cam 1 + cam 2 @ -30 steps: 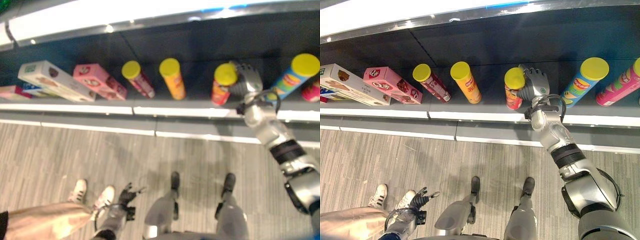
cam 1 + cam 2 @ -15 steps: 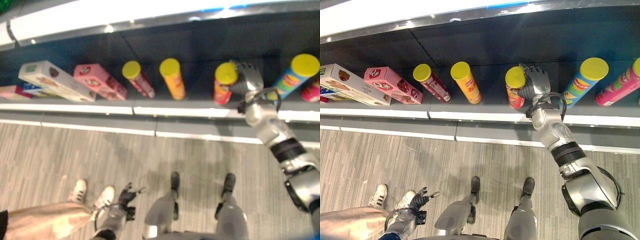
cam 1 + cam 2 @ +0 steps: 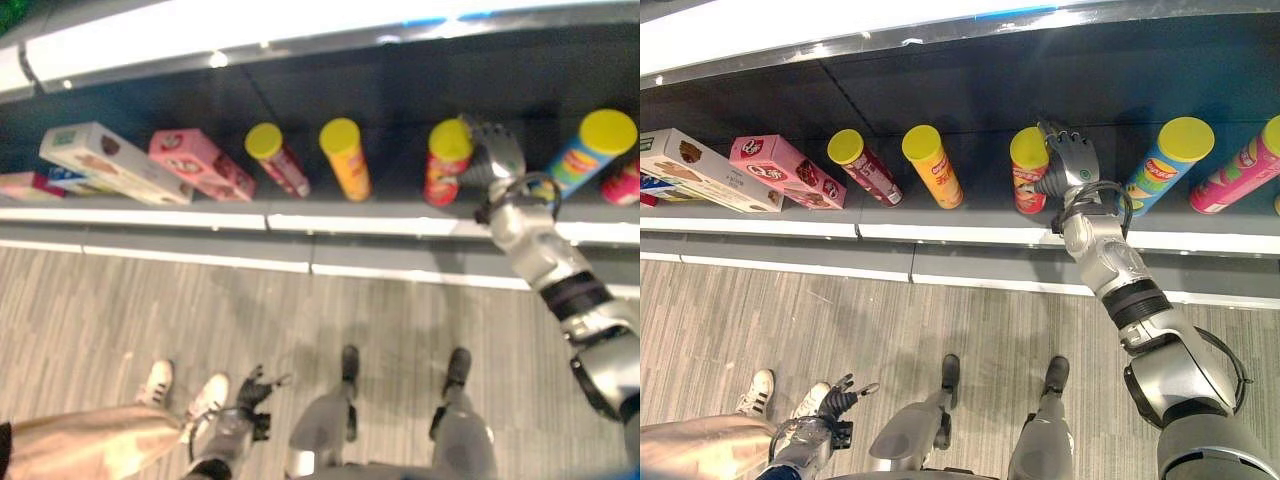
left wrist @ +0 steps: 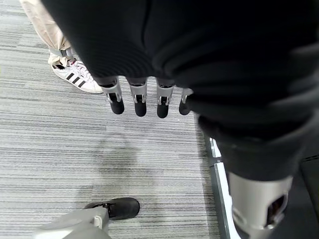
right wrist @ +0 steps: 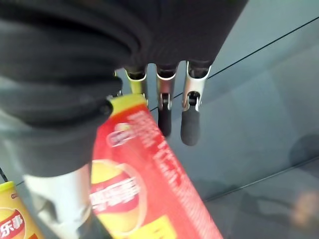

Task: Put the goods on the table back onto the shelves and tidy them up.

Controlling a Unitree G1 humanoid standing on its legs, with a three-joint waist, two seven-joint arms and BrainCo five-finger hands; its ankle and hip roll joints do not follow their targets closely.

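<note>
A red crisp can with a yellow lid (image 3: 1028, 170) stands on the dark shelf (image 3: 970, 215), right of the middle. My right hand (image 3: 1072, 162) is beside it on its right, touching its side. In the right wrist view its fingers (image 5: 190, 122) reach straight past the can (image 5: 149, 184), not curled round it, so the hand is open. My left hand (image 3: 247, 392) hangs low over the floor with relaxed fingers (image 4: 140, 102), holding nothing.
On the same shelf stand an orange can (image 3: 931, 165), a dark red can (image 3: 862, 165), a blue can (image 3: 1167, 165) and a pink can (image 3: 1238, 172). A pink box (image 3: 785, 170) and a pale box (image 3: 695, 170) lie at the left. A person's shoes (image 3: 760, 390) are at lower left.
The red can has shifted a little deeper onto the shelf with my right hand. The hand's fingers have straightened away from the can. The left hand has stayed still.
</note>
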